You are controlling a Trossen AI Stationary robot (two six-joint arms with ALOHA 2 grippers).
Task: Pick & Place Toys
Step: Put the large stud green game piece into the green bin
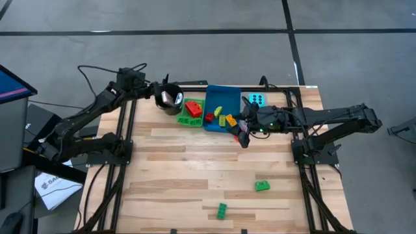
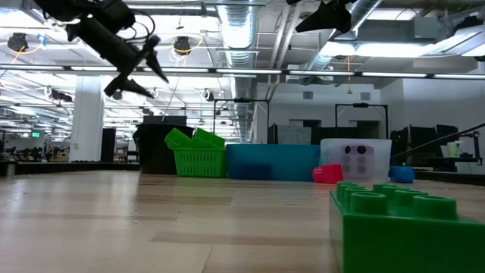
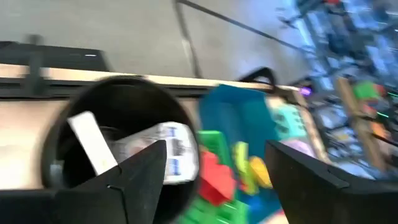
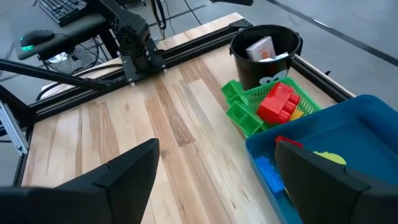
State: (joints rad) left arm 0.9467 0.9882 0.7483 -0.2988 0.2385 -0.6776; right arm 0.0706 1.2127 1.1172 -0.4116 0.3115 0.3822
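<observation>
My left gripper (image 1: 162, 92) hangs open just above the black cup (image 1: 170, 99) at the table's far left; nothing is between its fingers. White card packs (image 3: 166, 151) lean inside the cup (image 3: 118, 124). Beside the cup, a green tray (image 1: 190, 114) holds a red brick (image 1: 193, 107). A blue tray (image 1: 221, 97) holds yellow and red bricks (image 1: 224, 119). A cyan die (image 1: 257, 99) rests on the table just right of the blue tray. My right gripper (image 1: 244, 134) hovers open at the blue tray's near right corner, holding nothing. Two green bricks (image 1: 262, 186) (image 1: 221, 210) lie near the front.
Bare wooden tabletop (image 1: 188, 169) lies between the trays and the front edge. In the low view one green brick (image 2: 402, 220) stands close to the lens. A dark frame (image 4: 143, 59) runs along the table's far and side edges.
</observation>
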